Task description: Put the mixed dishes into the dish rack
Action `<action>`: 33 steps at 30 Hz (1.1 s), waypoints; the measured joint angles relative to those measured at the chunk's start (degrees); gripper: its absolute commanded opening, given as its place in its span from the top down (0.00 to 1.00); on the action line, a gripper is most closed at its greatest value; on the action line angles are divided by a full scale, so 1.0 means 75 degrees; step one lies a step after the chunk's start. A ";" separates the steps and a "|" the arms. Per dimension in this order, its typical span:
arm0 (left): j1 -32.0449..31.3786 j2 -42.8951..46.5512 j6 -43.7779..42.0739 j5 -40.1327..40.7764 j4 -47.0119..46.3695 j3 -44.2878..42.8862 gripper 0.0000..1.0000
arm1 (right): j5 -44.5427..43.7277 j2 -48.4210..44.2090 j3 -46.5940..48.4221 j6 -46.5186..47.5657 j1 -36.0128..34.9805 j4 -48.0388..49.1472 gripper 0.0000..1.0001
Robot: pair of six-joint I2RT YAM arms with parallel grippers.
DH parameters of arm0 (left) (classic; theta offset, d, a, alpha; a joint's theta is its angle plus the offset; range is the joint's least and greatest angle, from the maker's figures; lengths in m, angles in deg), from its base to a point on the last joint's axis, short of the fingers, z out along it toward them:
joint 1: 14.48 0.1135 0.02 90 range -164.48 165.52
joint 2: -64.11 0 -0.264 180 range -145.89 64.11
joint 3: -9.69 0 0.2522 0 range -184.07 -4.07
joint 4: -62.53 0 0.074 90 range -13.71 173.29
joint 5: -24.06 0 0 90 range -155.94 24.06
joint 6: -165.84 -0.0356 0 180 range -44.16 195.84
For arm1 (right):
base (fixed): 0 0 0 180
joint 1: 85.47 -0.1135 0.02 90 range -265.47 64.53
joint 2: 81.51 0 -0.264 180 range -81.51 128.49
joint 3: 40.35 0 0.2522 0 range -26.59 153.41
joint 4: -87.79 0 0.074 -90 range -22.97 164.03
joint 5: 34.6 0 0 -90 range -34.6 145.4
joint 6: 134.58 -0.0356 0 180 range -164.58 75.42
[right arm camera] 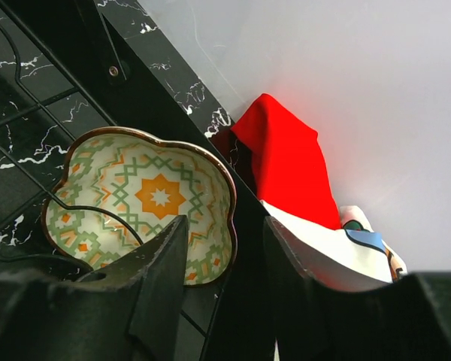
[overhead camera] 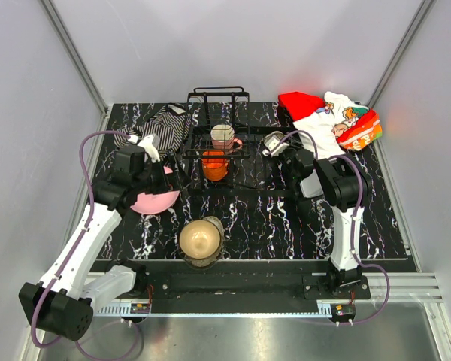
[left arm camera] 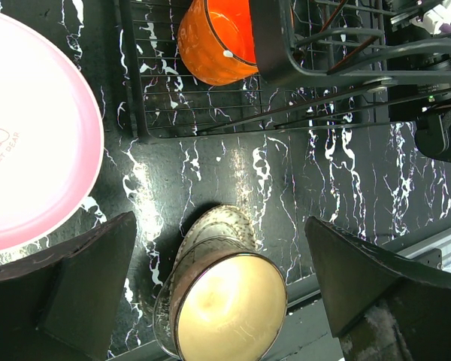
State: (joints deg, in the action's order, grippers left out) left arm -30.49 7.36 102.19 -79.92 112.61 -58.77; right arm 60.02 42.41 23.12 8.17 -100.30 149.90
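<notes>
The black wire dish rack (overhead camera: 218, 113) stands at the back middle and holds the cream-pink mug (overhead camera: 224, 136) and the orange cup (overhead camera: 215, 165), which also shows in the left wrist view (left arm camera: 214, 41). My left gripper (overhead camera: 161, 174) is open and empty above the pink plate (overhead camera: 154, 201), which lies at the left of its wrist view (left arm camera: 30, 135). The brownish bowl (overhead camera: 201, 239) sits near the front edge on a speckled tan dish (left arm camera: 218, 229). My right gripper (right arm camera: 225, 222) is open. Its left finger overlaps the mouth of the floral bowl (right arm camera: 150, 195), which sits in the rack.
A striped black-white cloth (overhead camera: 161, 128) lies left of the rack. A red-white printed cloth (overhead camera: 331, 116) lies at the back right, close behind the right gripper (overhead camera: 287, 154). Grey walls enclose the black marbled table (overhead camera: 263, 218). A metal rail (overhead camera: 233, 301) runs along the near edge.
</notes>
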 measured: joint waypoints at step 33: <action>0.0047 0.0597 0.0029 -0.0006 0.0673 -0.0003 0.01 | -0.4523 -0.5808 -0.0641 -0.4616 -0.1448 -0.2702 0.36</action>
State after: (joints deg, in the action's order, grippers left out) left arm -30.14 11.84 102.41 -79.96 117.66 -58.79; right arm 26.10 -1.16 18.31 -26.45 -111.16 129.64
